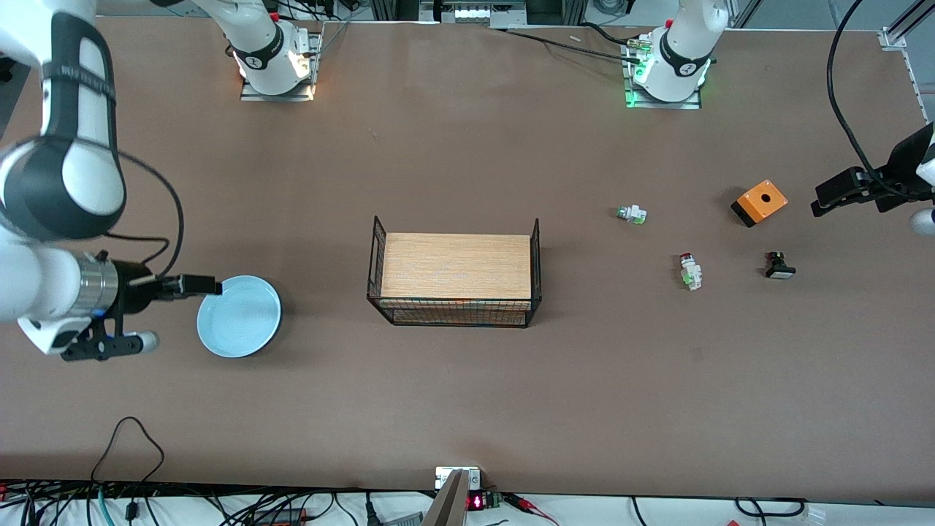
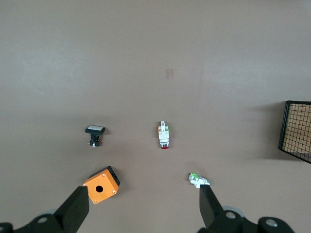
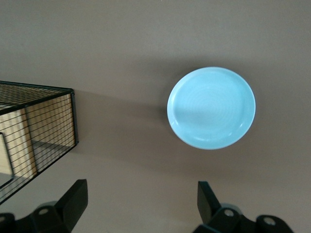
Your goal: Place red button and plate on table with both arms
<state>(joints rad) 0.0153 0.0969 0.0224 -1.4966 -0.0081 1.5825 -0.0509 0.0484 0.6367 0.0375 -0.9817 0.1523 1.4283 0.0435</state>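
The pale-blue plate point(image 1: 239, 315) lies flat on the brown table point(image 1: 511, 402) toward the right arm's end; it also shows in the right wrist view point(image 3: 211, 108). My right gripper point(image 1: 191, 285) hangs open and empty in the air over the plate's edge point(image 3: 142, 187). The red button point(image 1: 689, 271) lies on its side on the table toward the left arm's end, and shows in the left wrist view point(image 2: 164, 135). My left gripper point(image 1: 840, 193) is open and empty, raised over the table's end beside the buttons point(image 2: 142, 194).
A black wire rack with a wood top point(image 1: 456, 274) stands mid-table. Near the red button lie a green-capped switch point(image 1: 632, 214), an orange box point(image 1: 760, 202) and a black-bodied button point(image 1: 779, 266). Cables run along the table's near edge.
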